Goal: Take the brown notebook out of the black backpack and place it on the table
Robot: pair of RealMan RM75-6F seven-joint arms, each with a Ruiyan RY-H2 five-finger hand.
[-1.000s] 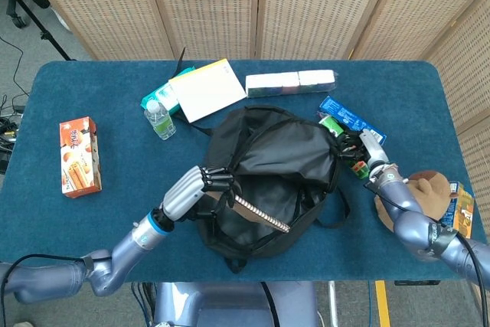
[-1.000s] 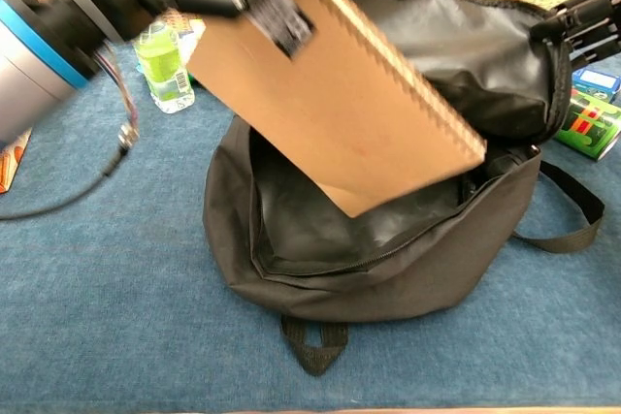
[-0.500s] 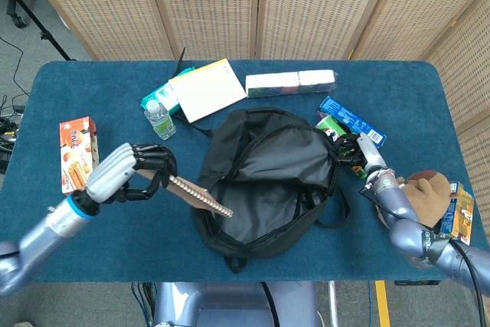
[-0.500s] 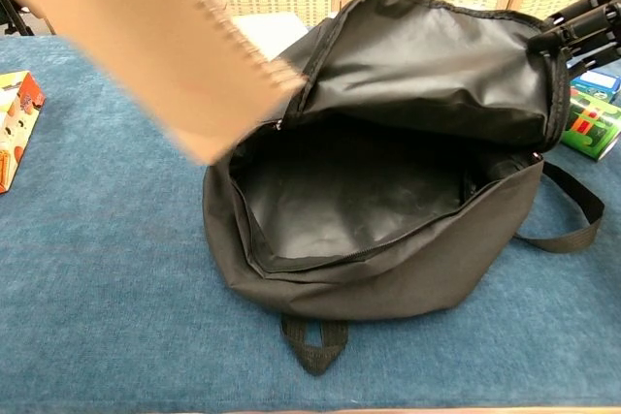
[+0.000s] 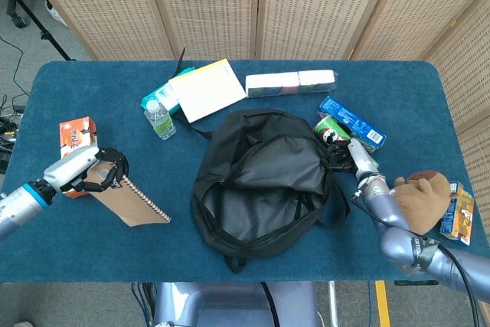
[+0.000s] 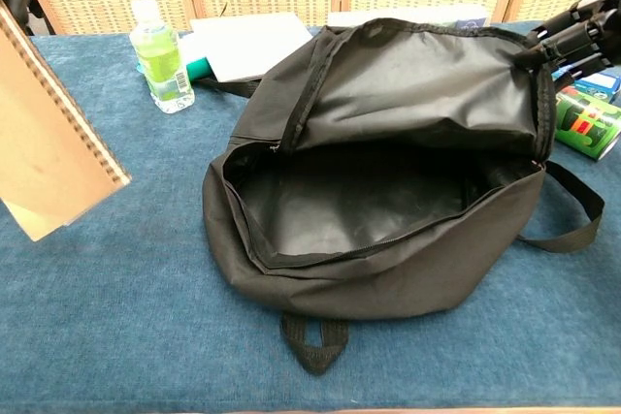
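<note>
The brown spiral notebook (image 5: 132, 201) (image 6: 49, 147) is out of the bag, left of it, tilted over the blue table (image 5: 398, 82). My left hand (image 5: 84, 172) holds its upper end. The black backpack (image 5: 264, 181) (image 6: 388, 181) lies open in the middle, its inside dark and bare. My right hand (image 5: 351, 157) (image 6: 572, 36) grips the backpack's right upper edge and holds the flap up.
A water bottle (image 5: 159, 120) (image 6: 160, 55), a white pad (image 5: 207, 88) and a long white box (image 5: 291, 82) lie behind the bag. An orange snack box (image 5: 73, 135) is at far left. A green can (image 5: 331, 129), a blue packet (image 5: 352, 122) and a brown plush toy (image 5: 421, 197) sit at right.
My left hand has carried the notebook out of the backpack and leftward, down towards the table. The right hand kept hold of the flap, which sank a little.
</note>
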